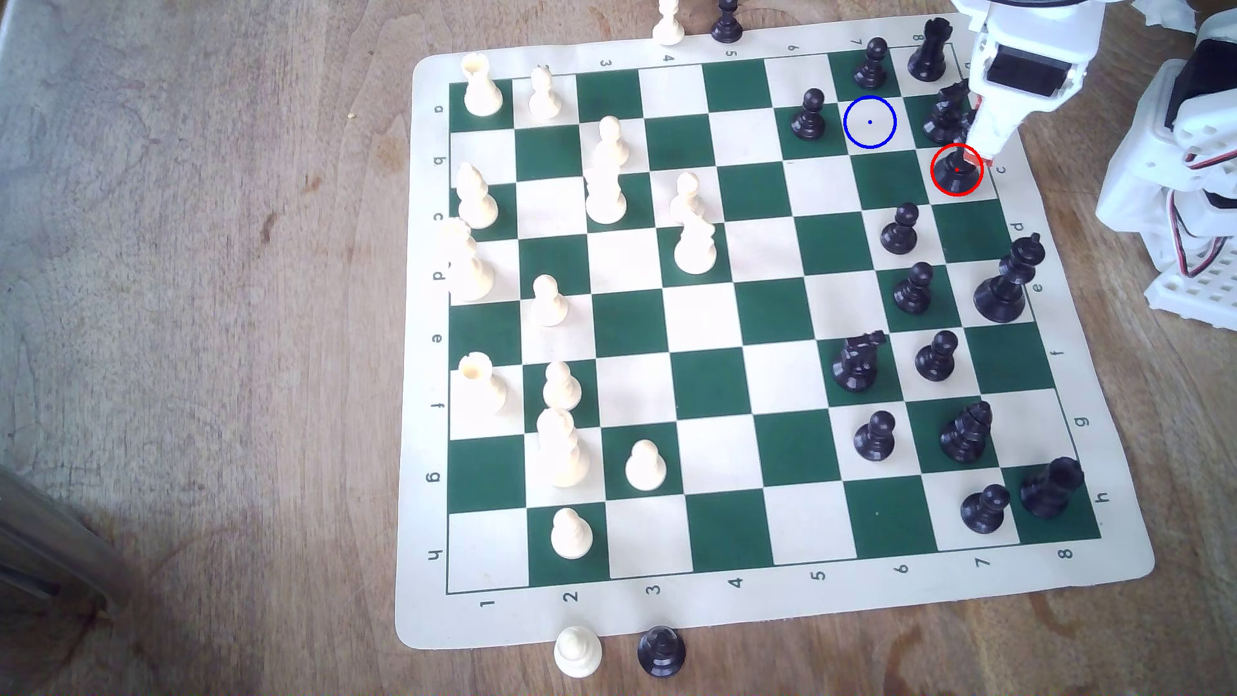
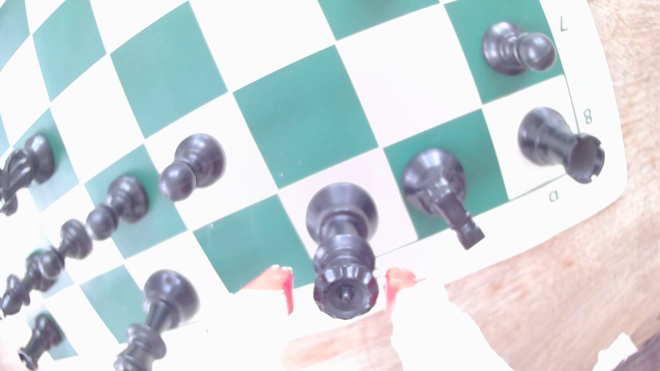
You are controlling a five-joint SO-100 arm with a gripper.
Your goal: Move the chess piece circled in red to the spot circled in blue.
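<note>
Black queen is standing upright between the claw's open red tips, untouched; blue-ringed square is lying diagonally adjacent, toward the exterior view's upper left.

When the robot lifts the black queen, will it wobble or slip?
Probably a little. The queen is tall with a slim stem, so a pinch near the crown could let it swing. Its glossy surface looks slippery. The wide round base should help it stand once set down. The gripper sits open on either side of the crown, with a knight on the next square that a tilt might bump.
</note>
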